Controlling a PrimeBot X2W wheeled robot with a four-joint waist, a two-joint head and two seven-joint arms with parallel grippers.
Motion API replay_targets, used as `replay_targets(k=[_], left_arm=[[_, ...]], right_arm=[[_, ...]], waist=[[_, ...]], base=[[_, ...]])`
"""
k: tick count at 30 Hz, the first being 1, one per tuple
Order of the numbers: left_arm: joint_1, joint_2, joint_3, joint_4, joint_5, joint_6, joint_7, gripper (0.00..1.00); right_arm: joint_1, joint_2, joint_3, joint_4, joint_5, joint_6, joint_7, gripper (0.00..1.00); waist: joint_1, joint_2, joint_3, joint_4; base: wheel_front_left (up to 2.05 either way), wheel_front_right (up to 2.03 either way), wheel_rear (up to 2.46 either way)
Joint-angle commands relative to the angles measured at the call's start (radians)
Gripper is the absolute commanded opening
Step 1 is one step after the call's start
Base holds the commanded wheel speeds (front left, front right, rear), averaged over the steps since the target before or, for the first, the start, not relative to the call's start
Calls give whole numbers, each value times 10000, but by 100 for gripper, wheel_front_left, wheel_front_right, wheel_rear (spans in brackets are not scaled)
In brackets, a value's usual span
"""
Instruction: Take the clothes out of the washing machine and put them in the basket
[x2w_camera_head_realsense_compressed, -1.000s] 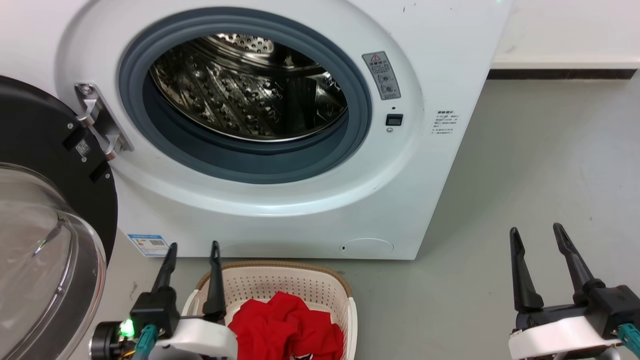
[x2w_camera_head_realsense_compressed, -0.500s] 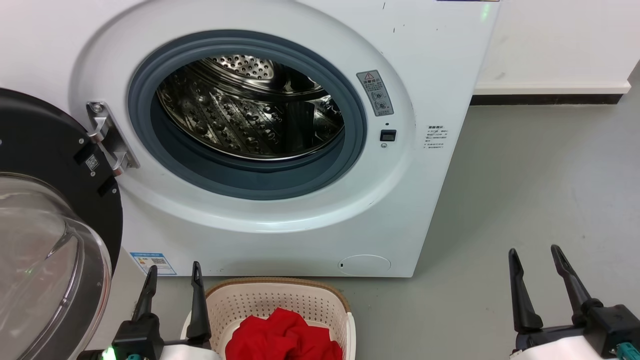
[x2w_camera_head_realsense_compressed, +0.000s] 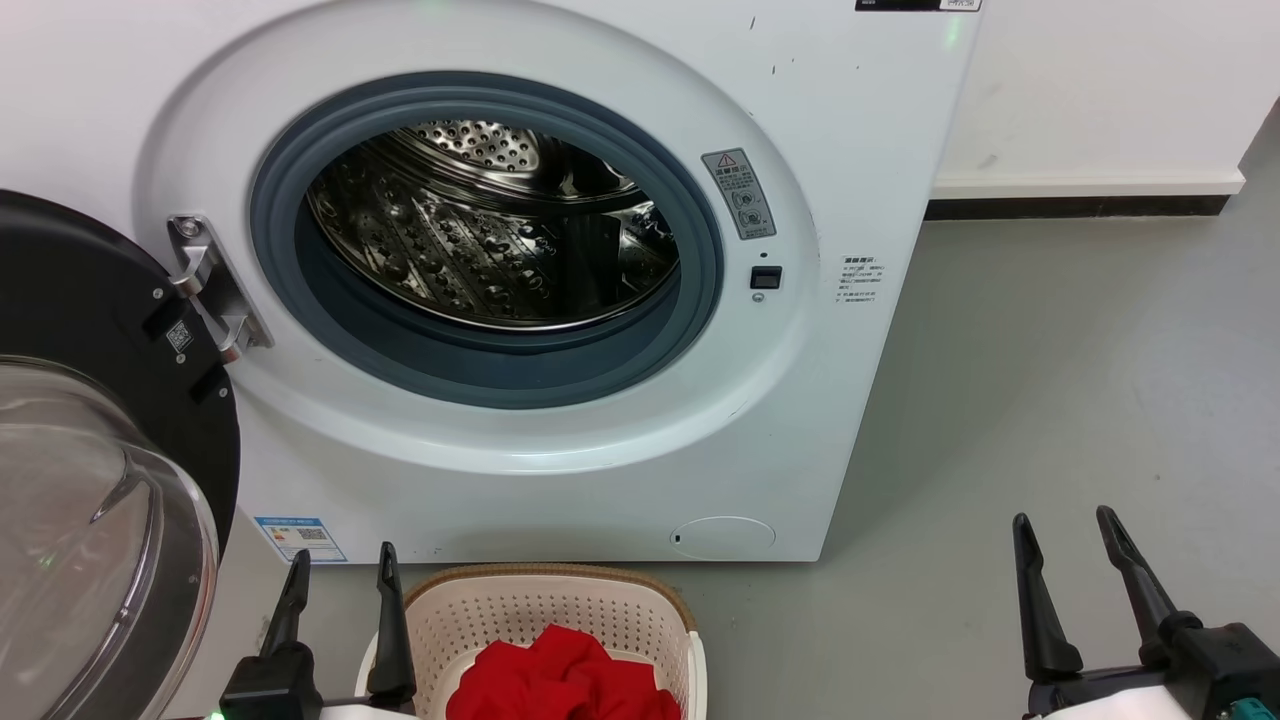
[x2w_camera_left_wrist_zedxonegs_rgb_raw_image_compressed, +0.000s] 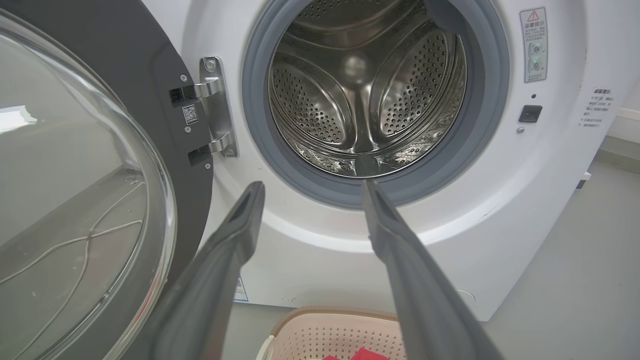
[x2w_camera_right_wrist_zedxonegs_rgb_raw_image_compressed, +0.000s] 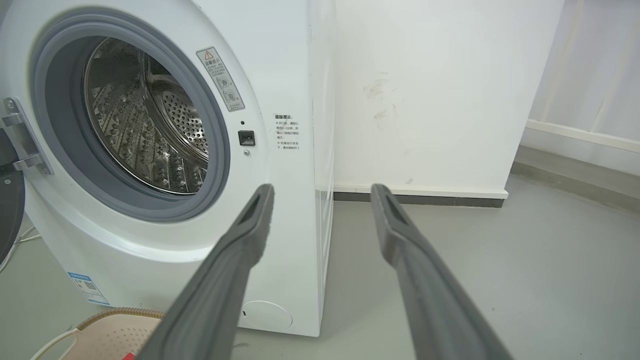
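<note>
Left gripper (x2w_camera_head_realsense_compressed: 342, 556) and right gripper (x2w_camera_head_realsense_compressed: 1063, 520) hang spread, empty. Beside my left one the clothes (x2w_camera_head_realsense_compressed: 560, 680) lie in the basket (x2w_camera_head_realsense_compressed: 560, 578); ahead, the washing machine (x2w_camera_head_realsense_compressed: 620, 480) looks bare inside — task done, I reckon.

Bright, even light; glints on the drum (x2w_camera_head_realsense_compressed: 470, 250); wrist-view edges bow.

Head camera shifted; washing machine (x2w_camera_head_realsense_compressed: 560, 450) sat lower in view; left gripper (x2w_camera_head_realsense_compressed: 342, 552) drew back, leftward of basket (x2w_camera_head_realsense_compressed: 560, 573) rim; right gripper (x2w_camera_head_realsense_compressed: 1062, 515) shifted slightly.
</note>
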Motion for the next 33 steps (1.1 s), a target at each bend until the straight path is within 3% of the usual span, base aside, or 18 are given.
replay_targets(k=[1,18,19,23,33], left_arm=[[120,-23,27,14,56,-49,-26,100],[160,-31,14,70,58,-24,-26,100],[102,-8,13,59,45,-52,0,0],[177,-15,4,422,23,-56,45,0],[-211,-16,190,710,-2158,-321,603,0]], right_arm=[[135,2,12,8,27,-7,-23,100],[154,2,65,48,59,-7,-23,100],[39,0,52,37,27,0,0,0],[51,8,62,378,45,2,41,0],[-282,-119,124,669,2397,1,432,0]], waist=[[0,-1,-9,-6],[0,-1,-89,-39],[0,-1,-91,-40],[0,-1,-95,-41],[0,-1,-79,-18]], base=[[0,0,0],[0,0,0],[0,0,0],[0,0,0],[0,0,0]])
